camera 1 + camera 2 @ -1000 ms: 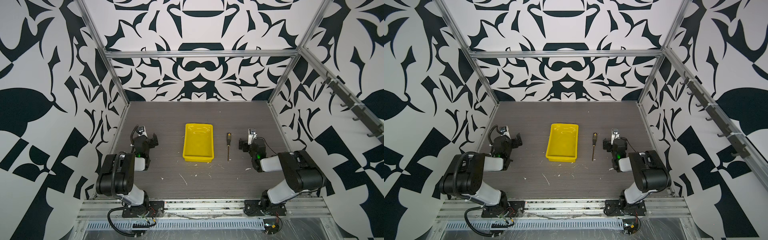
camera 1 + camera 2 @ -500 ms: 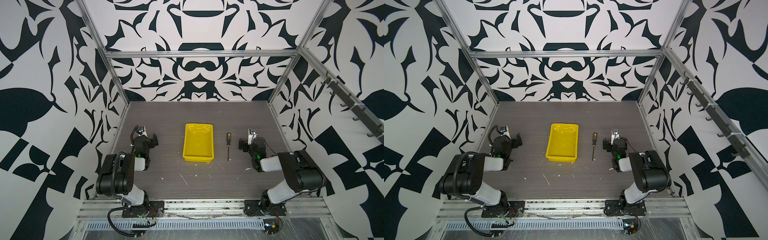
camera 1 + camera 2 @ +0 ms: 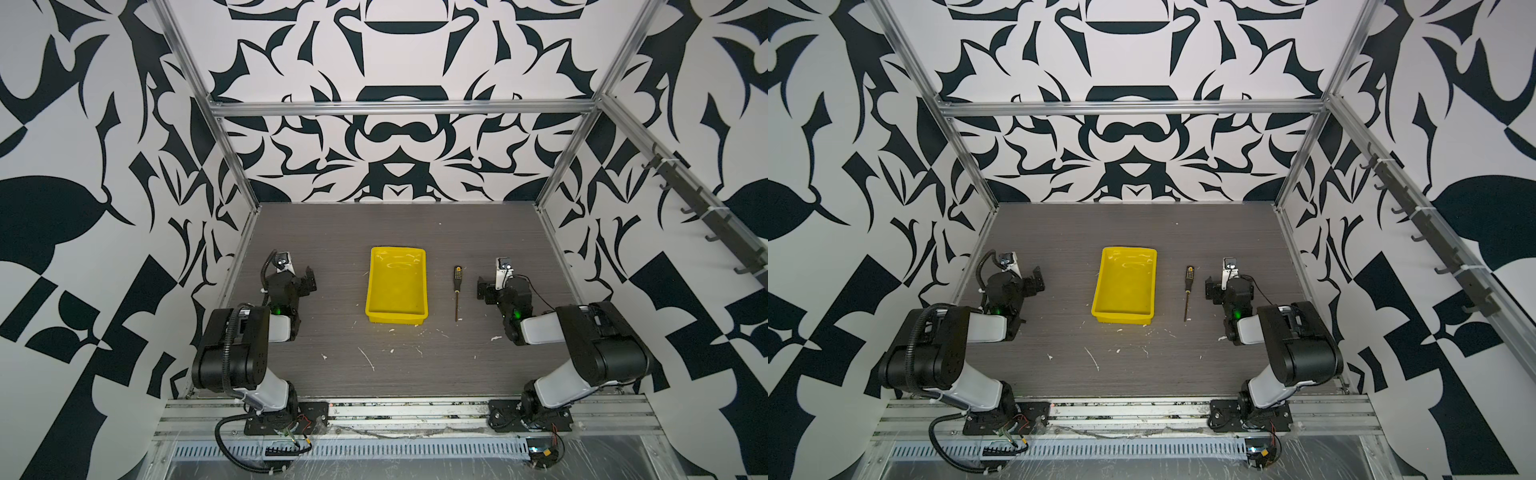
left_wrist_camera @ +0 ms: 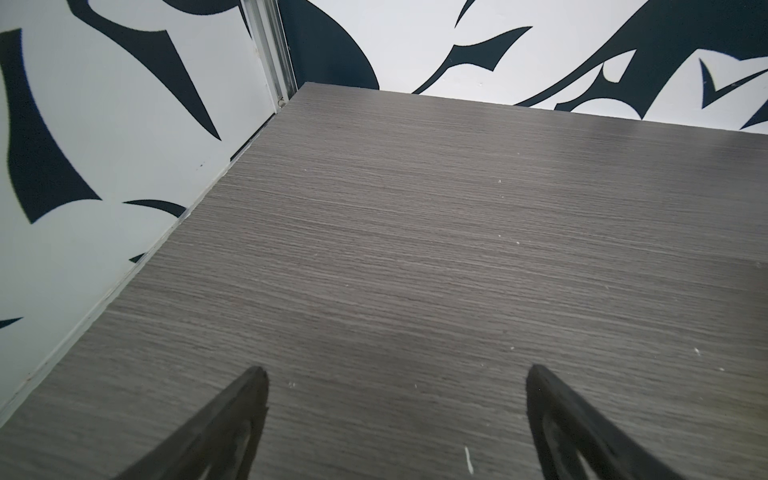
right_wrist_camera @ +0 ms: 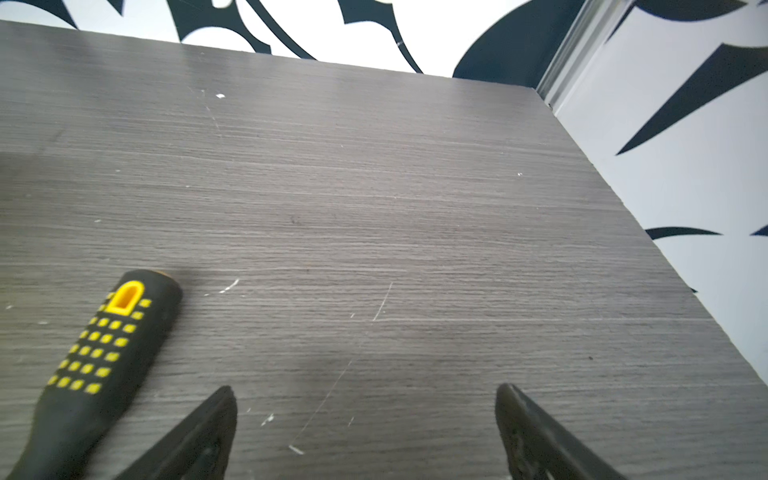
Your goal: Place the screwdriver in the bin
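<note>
Jaws on both arms stand spread and empty over the tabletop [image 3: 395, 361]. The right arm [image 3: 515, 299] sits just beside the screwdriver [image 3: 457, 293], which lies flat between that arm and the bin [image 3: 397, 320]. It is near the bin but not touching, with its handle toward the back wall [image 3: 395, 166]. In the right wrist view the dotted handle [image 5: 99, 357] lies to one side of the fingertips [image 5: 224, 409], outside the gap. The pick-up has not begun, and the right arm looks the natural one for it. A clean grasp would call for sliding sideways until the handle is centred in the gap. The jaws should be set across the tool's length, then drop low and close on the thick handle rather than the thin shaft, which could roll or slip. The bin is longer than the tool, so a low, lengthwise release should keep it inside. The left arm [image 3: 286, 291] sits well apart on the bin's other side.
</note>
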